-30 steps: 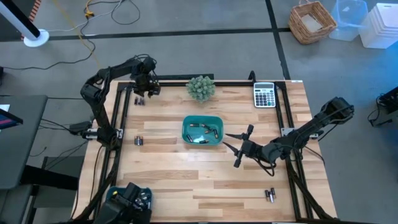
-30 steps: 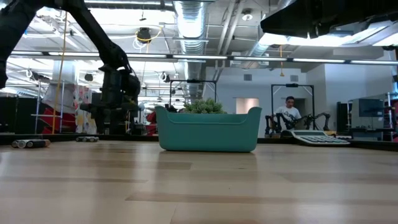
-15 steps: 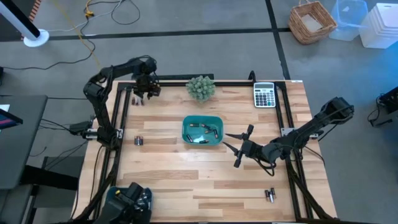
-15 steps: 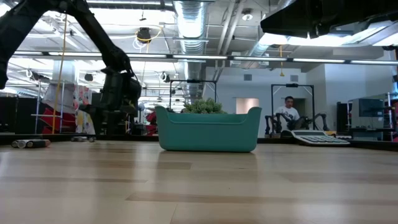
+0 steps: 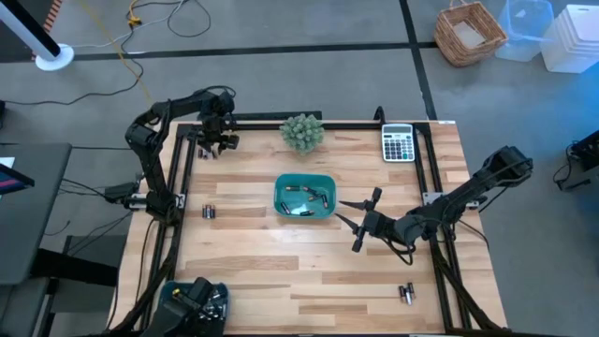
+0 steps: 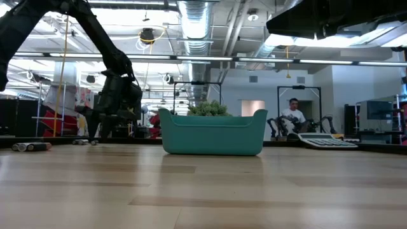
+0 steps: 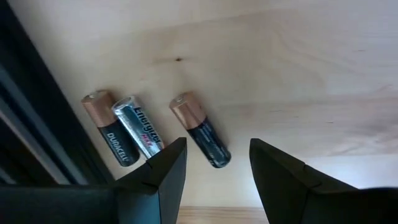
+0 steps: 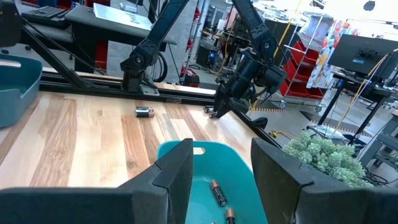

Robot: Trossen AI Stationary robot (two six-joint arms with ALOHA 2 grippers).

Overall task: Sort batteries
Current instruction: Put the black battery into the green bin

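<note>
Several batteries [image 5: 304, 199] already in tray [image 5: 281, 186] at desk [image 5: 281, 271] centre, high view; loose ones at 9 [image 5: 210, 212], 5 [image 5: 406, 294], 11 o'clock. Second tray [image 5: 168, 298] at 7 o'clock, contents unclear.
Low view: tray wall hides contents.
Left wrist: left gripper [image 7: 214, 165] jaws spread over three cells [image 7: 200, 129].
Right wrist: right gripper [image 8: 221, 167] jaws spread over tray; judged partway done.

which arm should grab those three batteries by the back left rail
Left. The left gripper hangs open right over the three batteries, fingers straddling the nearest cell. The right gripper waits open beside the teal tray, far from them.
</note>
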